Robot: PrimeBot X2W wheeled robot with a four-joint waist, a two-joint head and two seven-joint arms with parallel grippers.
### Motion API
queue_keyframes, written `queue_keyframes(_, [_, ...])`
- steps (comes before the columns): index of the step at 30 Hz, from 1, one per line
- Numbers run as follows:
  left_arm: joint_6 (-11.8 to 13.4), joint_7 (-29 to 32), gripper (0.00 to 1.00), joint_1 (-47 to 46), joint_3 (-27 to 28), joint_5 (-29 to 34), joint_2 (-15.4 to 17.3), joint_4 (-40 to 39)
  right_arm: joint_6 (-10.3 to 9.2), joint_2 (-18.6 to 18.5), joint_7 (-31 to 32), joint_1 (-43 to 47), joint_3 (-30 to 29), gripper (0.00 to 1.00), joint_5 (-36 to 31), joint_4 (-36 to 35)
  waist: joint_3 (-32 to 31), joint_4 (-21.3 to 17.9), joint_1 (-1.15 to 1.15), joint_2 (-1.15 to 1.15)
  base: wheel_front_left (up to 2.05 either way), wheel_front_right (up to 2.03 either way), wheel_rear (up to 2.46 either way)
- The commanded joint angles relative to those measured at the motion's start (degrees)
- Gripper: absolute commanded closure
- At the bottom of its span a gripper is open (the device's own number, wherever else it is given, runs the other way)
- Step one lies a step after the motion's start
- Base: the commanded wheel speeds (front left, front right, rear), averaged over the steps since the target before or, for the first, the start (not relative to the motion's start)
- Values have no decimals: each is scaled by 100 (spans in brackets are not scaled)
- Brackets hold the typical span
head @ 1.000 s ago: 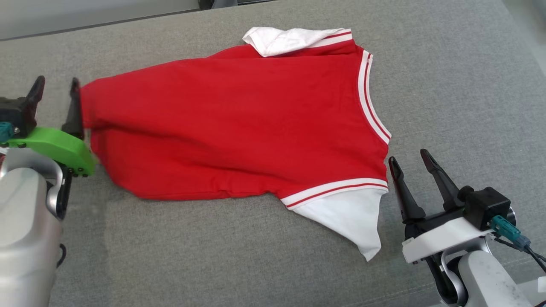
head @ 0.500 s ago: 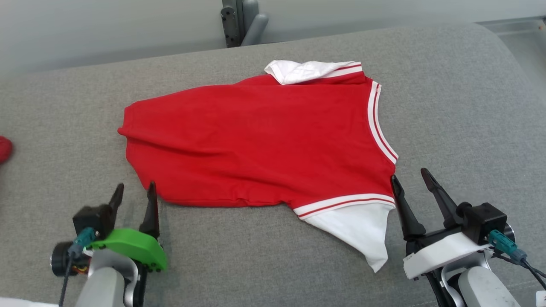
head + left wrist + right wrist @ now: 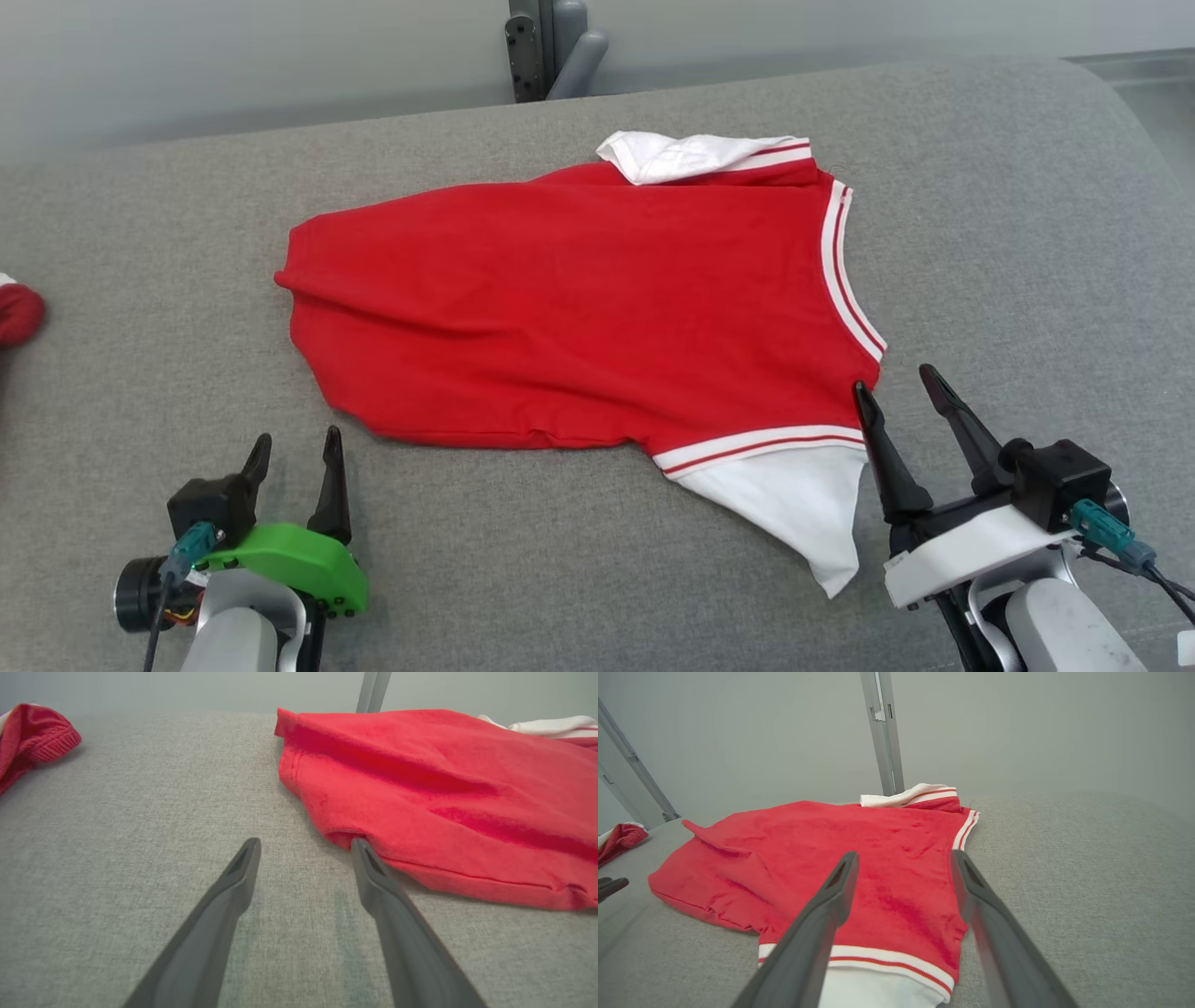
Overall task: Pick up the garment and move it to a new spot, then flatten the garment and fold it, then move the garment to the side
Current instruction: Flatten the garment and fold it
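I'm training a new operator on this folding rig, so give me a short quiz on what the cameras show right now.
1. True or false: the left gripper has its fingers shut on the red garment.
2. Which gripper sits closer to the garment's near white sleeve? A) left gripper B) right gripper C) both equally close
3. Short answer: what lies at the left edge of the grey surface, apart from the garment?
Key: 1 false, its fingers are open and empty. 2 B. 3 a second piece of red fabric.
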Motion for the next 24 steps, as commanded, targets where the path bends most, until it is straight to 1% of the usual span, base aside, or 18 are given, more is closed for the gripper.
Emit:
queue_keyframes(1, [-39, -2, 0, -157, 27, 67, 6, 18, -4, -28, -20, -63, -5, 0, 8, -28, 178, -116, 0, 46, 0, 0, 0])
queue_keyframes(12, [-127, -3, 0, -585, 138, 52, -81, 384, -4, 3, -20, -232, 3, 0, -11, -72, 510, -314, 0, 46, 0, 0, 0])
queue_keyframes(13, [-133, -3, 2, -632, 151, 49, -89, 404, -4, 8, -20, -246, 0, 0, -15, -72, 526, -323, 0, 46, 0, 0, 0])
queue_keyframes(14, [-139, -3, 16, -671, 153, 60, -89, 414, -4, 14, -20, -257, 0, 0, -22, -75, 541, -330, 0, 46, 0, 0, 0])
queue_keyframes(15, [-139, -3, 60, -705, 150, 68, -97, 389, -4, 19, -20, -266, -2, 0, -26, -79, 554, -336, 0, 46, 0, 0, 0])
queue_keyframes(16, [-138, -3, 92, -730, 142, 104, -103, 304, -4, 22, -20, -274, -9, 0, -32, -83, 563, -340, 0, 46, 0, 0, 0])
queue_keyframes(17, [-140, -2, 100, -741, 120, 140, -109, 233, -4, 24, -20, -278, -19, 0, -38, -82, 567, -341, 0, 46, 0, 0, 0])
queue_keyframes(20, [-149, -3, 100, -749, 19, 216, -127, 54, -4, 46, -20, -279, -32, 0, -49, -68, 567, -345, 0, 46, 0, 0, 0])
queue_keyframes(24, [-147, -3, 100, -868, 50, 239, -130, 113, -4, 100, -20, -321, -1, 0, -63, -42, 557, -379, 0, 46, 0, 0, 0])
